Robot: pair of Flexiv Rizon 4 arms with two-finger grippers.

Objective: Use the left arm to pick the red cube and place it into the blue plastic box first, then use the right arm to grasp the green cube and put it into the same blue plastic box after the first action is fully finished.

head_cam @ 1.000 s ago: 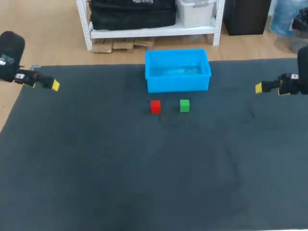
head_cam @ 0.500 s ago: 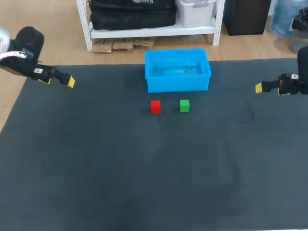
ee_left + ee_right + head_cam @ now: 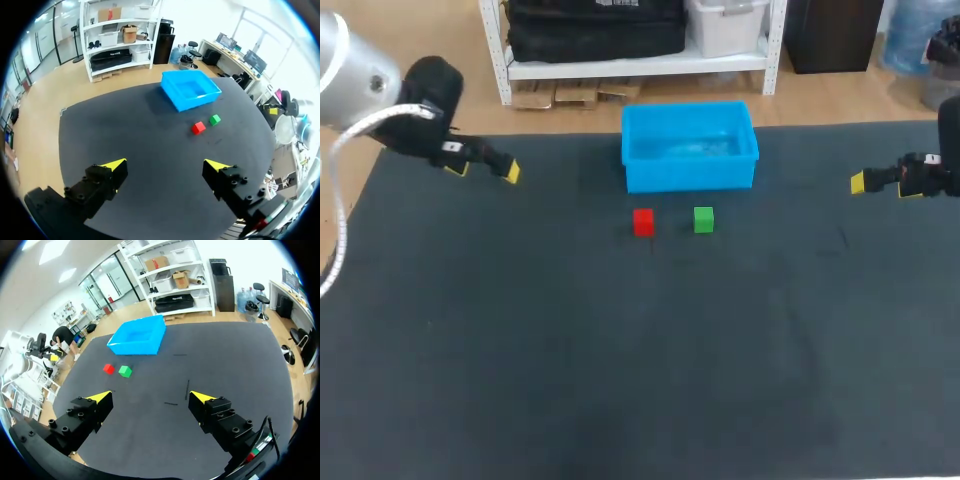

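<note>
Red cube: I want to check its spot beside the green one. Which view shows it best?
Head view: the red cube lies unobstructed, apart from the green cube, before the blue box. Both wrist views show it small and far ahead.

green cube [image 3: 704, 220] nr red cube [image 3: 643, 222], box [image 3: 690, 176] behind

Worktop [image 3: 620, 380] covered edge to edge in a dark charcoal mat; a few short dark marks [image 3: 187, 389] toward its right side. Light wood floor [image 3: 440, 70] beyond the far and left edges. White shelf unit [image 3: 640, 66] just behind the far edge, holding a black bag [image 3: 595, 30] and a pale bin [image 3: 725, 25], with flattened cardboard [image 3: 570, 95] underneath. Dark cabinet [image 3: 830, 35] beside it. Ceiling light panels [image 3: 67, 276] overhead; lighting bright and even.
</note>
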